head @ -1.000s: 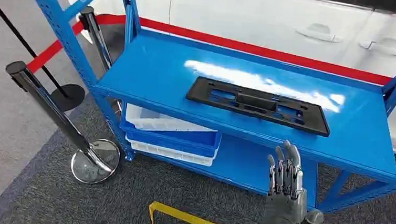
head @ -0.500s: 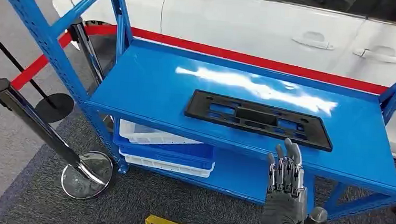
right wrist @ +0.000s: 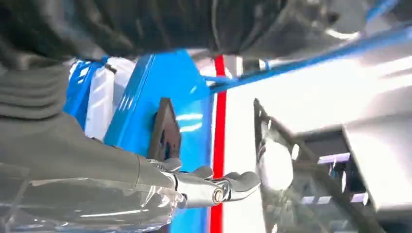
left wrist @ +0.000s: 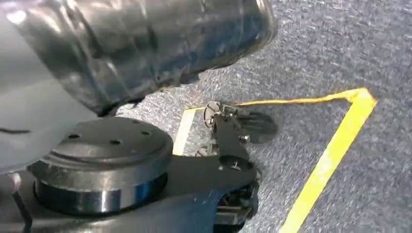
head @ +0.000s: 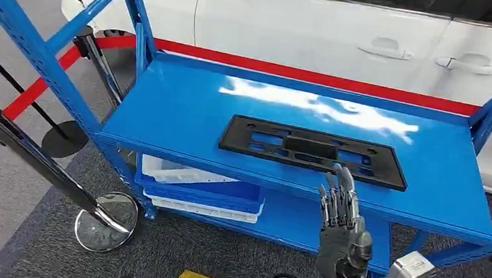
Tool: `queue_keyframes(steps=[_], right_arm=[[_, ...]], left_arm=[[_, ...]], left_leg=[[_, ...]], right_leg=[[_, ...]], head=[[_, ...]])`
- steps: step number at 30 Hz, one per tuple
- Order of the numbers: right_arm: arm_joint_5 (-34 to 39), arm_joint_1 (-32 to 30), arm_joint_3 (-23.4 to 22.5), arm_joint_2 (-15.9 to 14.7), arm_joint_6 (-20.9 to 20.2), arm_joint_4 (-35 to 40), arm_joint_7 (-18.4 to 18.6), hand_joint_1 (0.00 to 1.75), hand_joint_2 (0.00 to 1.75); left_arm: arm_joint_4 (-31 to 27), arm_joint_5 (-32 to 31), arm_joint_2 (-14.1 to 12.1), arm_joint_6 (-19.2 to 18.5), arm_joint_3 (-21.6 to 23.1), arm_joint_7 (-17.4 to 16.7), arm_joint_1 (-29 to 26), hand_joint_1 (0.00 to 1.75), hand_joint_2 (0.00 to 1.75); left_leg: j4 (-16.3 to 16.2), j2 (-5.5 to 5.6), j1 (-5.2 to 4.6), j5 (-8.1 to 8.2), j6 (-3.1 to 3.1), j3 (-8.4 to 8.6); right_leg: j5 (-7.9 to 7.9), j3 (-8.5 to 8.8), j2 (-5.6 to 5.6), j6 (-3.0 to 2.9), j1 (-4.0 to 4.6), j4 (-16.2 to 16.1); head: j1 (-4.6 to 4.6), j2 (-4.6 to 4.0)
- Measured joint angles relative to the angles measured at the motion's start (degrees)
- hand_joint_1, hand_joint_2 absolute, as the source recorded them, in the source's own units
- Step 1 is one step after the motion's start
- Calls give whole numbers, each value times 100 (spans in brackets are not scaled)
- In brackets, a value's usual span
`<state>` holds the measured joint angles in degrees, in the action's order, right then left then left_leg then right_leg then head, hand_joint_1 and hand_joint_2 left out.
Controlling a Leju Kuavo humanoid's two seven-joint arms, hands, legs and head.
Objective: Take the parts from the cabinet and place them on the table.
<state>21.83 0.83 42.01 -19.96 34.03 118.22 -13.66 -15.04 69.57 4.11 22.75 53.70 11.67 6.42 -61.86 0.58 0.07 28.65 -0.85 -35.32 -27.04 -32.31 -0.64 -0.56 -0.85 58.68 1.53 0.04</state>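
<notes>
I'm holding my right hand (head: 341,234) empty, fingers (head: 339,196) extended (seemingly just short of the shelf (head: 186,109)), below the black plastic frame (head: 313,150).

shelf (head: 186,109): blue | part (head: 313,150): black | car (head: 316,33): white | floor tape (left wrist: 335,150): yellow

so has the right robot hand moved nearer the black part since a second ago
Yes. The right robot hand has risen toward the black part; its fingertips now overlap the shelf's front edge.
</notes>
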Motion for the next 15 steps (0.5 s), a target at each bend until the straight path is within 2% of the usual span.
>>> queue_keyframes(steps=[1,2,3,4,5,6,8,9,10,12,13,14,15], right_arm=[[-130,101,69,13,-87,-15,106,0,175],[-223,181,127,31,-137,-33,203,0,175],[-303,244,175,55,-212,-59,284,0,175],[-434,349,242,85,-359,-109,371,0,175],[-585,508,319,131,-587,-163,475,0,175],[-702,665,380,186,-745,-210,539,0,175],[-854,848,478,321,-959,-288,629,0,175],[-869,945,537,378,-990,-345,653,0,175],[-882,1057,592,435,-1003,-426,675,0,175],[-943,1221,675,531,-1053,-542,701,0,175],[-1061,1263,695,566,-1144,-568,719,0,0],[-1177,1348,730,588,-1221,-603,738,0,0],[-1339,1490,791,638,-1278,-682,738,0,0]], left_arm=[[0,-2,0,-17,15,15,9,0,0],[0,-4,-2,-44,22,31,14,0,0],[0,-9,-2,-92,28,55,10,0,0],[0,-30,-4,-140,39,85,1,0,0],[0,-70,-9,-166,57,116,-6,0,0],[0,-92,-15,-166,77,144,2,0,0],[0,-107,-28,-166,109,184,37,0,0],[0,-109,-31,-164,122,192,51,0,0],[0,-107,-31,-164,146,197,67,0,0],[0,-118,-35,-164,208,197,59,0,0],[0,-161,-39,-166,212,197,52,0,0],[0,-214,-41,-168,225,194,53,0,0],[0,-268,-42,-164,247,194,57,0,0]], left_leg=[[-336,-3,7,184,22,-169],[-827,-7,17,405,48,-413],[-1219,-9,18,538,67,-616],[-1449,-11,20,553,77,-747],[-1372,-13,27,415,80,-725],[-1047,-14,32,185,74,-581],[-118,-17,34,-284,47,-133],[183,-18,24,-269,24,-11],[282,-10,1,-242,-7,53],[266,-8,-3,-248,-56,38],[296,-3,2,-263,-94,45],[358,-8,38,-295,-137,75],[373,-12,33,-302,-151,88]], right_leg=[[-1,-3,7,-23,-3,1],[-4,-2,25,-27,-2,3],[-7,-3,40,-32,-1,5],[-11,-9,42,-37,-2,13],[-13,-8,36,-39,-4,19],[-19,-5,25,-37,-5,27],[-43,28,20,-5,-6,31],[-60,26,29,22,20,39],[-76,6,22,55,37,61],[-52,21,26,108,30,9],[-55,36,29,141,43,-3],[-96,22,39,170,31,36],[-204,-46,49,192,19,181]], head=[[15,0],[11,0],[9,0],[9,0],[13,0],[11,0],[11,0],[9,0],[6,0],[9,0],[-5,0],[-2,0],[-13,0]])
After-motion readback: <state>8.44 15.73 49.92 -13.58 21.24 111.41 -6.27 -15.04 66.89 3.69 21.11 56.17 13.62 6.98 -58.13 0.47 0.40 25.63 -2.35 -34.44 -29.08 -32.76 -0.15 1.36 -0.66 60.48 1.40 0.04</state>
